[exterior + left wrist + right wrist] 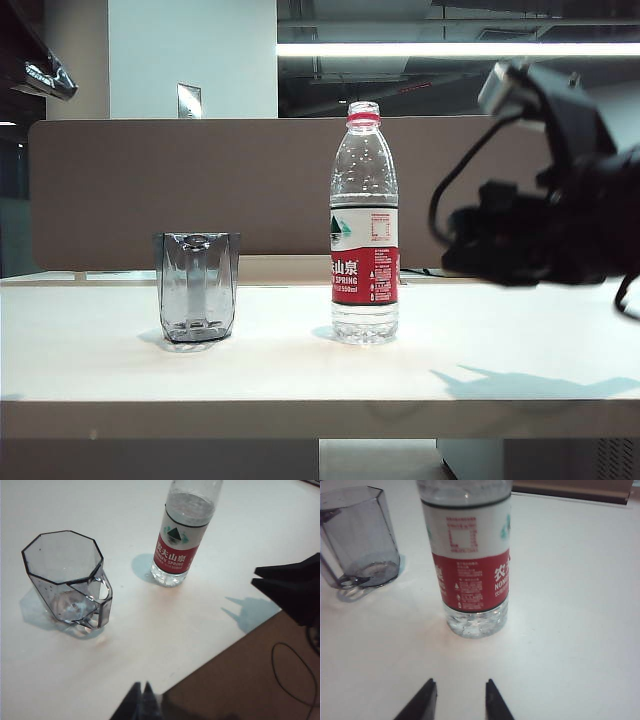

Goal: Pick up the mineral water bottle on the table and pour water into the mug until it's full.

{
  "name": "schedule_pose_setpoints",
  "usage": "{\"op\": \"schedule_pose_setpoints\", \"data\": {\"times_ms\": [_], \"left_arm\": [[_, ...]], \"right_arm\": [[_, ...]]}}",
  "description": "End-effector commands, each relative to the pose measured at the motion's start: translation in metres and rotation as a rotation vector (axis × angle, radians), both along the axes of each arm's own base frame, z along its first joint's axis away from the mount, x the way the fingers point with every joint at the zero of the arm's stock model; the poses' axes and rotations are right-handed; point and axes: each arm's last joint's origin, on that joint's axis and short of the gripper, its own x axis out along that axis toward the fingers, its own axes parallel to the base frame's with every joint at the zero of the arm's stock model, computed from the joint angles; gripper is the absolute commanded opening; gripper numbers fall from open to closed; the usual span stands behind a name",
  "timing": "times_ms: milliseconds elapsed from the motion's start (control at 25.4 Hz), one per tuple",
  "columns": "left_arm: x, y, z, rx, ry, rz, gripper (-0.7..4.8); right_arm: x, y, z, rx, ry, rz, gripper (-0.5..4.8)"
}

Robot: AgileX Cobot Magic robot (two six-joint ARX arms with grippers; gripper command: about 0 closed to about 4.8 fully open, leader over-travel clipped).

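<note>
The mineral water bottle (364,225) stands upright mid-table, clear and ribbed, with a red neck ring and a red-and-white label. It also shows in the wrist views (179,540) (470,570). The smoky-grey faceted mug (197,288) (67,577) (360,535) stands to its left, a gap apart, and looks empty. My right gripper (461,682) is open just short of the bottle's base, with nothing between its fingers. In the exterior view it (455,250) hovers right of the bottle. My left gripper (142,687) is shut and empty over the table's front edge, apart from both things.
The white table (300,380) ends in a thick pale front edge. A brown-grey divider panel (120,190) backs it. Past the edge, the left wrist view shows brown floor (240,680) and a thin black cable (295,675).
</note>
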Motion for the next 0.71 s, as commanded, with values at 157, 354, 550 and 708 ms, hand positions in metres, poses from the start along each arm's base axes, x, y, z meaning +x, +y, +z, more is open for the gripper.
{"op": "schedule_pose_setpoints", "data": {"times_ms": [157, 354, 550, 708], "left_arm": [[0.0, 0.0, 0.002, -0.006, -0.016, -0.006, -0.02], [0.0, 0.0, 0.002, -0.006, -0.015, -0.006, -0.02], [0.0, 0.0, 0.002, -0.006, -0.015, -0.006, -0.02], [0.0, 0.0, 0.002, -0.006, -0.015, -0.006, -0.02]], "right_arm": [[0.019, 0.011, -0.015, 0.094, -0.091, -0.022, 1.81], [0.031, 0.02, -0.021, 0.087, -0.081, -0.022, 2.82], [0.044, 0.028, -0.014, 0.112, -0.116, -0.025, 3.68], [0.053, 0.034, -0.009, 0.119, -0.125, -0.024, 4.28]]}}
